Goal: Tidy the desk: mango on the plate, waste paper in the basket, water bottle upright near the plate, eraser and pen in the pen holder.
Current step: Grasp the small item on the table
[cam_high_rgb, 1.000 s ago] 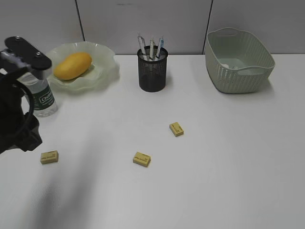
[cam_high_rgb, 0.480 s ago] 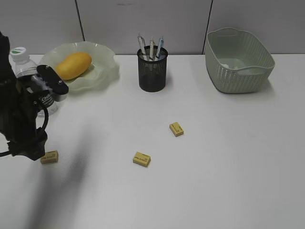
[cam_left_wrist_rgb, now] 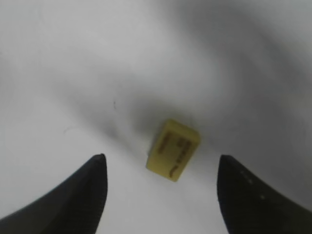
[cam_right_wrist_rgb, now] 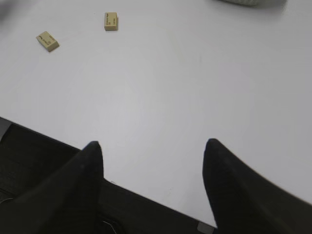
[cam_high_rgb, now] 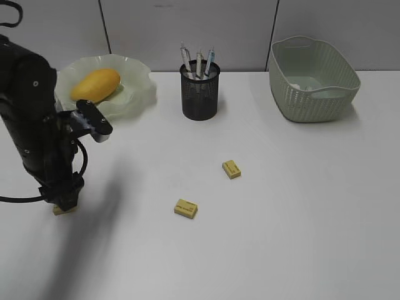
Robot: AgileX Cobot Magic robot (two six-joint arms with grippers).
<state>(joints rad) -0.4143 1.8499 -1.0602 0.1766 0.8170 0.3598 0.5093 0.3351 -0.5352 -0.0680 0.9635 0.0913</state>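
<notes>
The left arm's fingers (cam_left_wrist_rgb: pixel 160 195) stand wide apart and empty above the white desk (cam_high_rgb: pixel 294 219), with a small yellow eraser (cam_left_wrist_rgb: pixel 173 150) lying flat on the desk between and just ahead of the two dark fingertips, touching neither. In the exterior view that arm (cam_high_rgb: pixel 37 131) reaches down over the desk's left edge, and only a corner of the same eraser (cam_high_rgb: pixel 59 210) shows beneath it. Two more erasers lie well off to the right of those fingers: one (cam_high_rgb: pixel 185 208) nearer, another (cam_high_rgb: pixel 231 169) farther right and a little farther back.

Behind the left arm, the mango (cam_high_rgb: pixel 95 85) rests on the pale green ruffled plate (cam_high_rgb: pixel 139 87). To the right of the plate, the black mesh pen holder (cam_high_rgb: pixel 200 94) stands upright with three pens (cam_high_rgb: pixel 198 62) in it. The woven-pattern basket (cam_high_rgb: pixel 315 94) sits at the far right rear of the desk, with something white just visible inside. The water bottle cannot be seen in this moment's views; the arm covers the spot beside the plate.

The right arm's fingers (cam_right_wrist_rgb: pixel 151 180) are also spread wide and hold nothing, hanging over the desk's near edge. Two erasers (cam_right_wrist_rgb: pixel 48 41) (cam_right_wrist_rgb: pixel 111 21) lie well ahead of them and to their left.
</notes>
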